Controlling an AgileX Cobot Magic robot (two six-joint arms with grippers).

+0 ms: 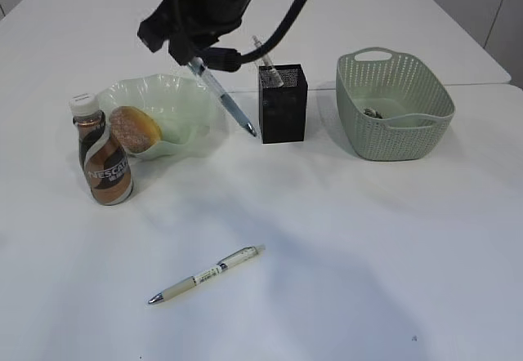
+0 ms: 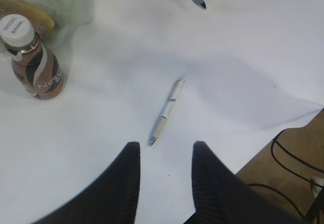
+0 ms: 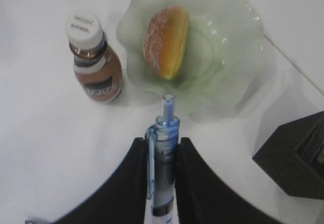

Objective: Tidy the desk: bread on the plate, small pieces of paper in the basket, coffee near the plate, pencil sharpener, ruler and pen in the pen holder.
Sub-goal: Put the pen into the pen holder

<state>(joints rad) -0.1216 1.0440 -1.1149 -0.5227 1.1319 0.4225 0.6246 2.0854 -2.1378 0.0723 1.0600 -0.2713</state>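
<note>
Your right end effector (image 3: 161, 155) is clamped on the blue pen (image 3: 162, 153); carry it over the black pen holder (image 1: 283, 104) and release. Your left end effector (image 2: 166, 155) is spread apart.

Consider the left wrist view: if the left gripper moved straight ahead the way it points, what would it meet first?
Probably the white pen lying on the table, just beyond the open left gripper; depth is uncertain.

Right tool (image 3: 163, 155) clamps blue pen (image 3: 163, 158); bread (image 3: 166, 41) on plate (image 3: 233, 57); coffee bottle (image 3: 93, 59) beside.
</note>
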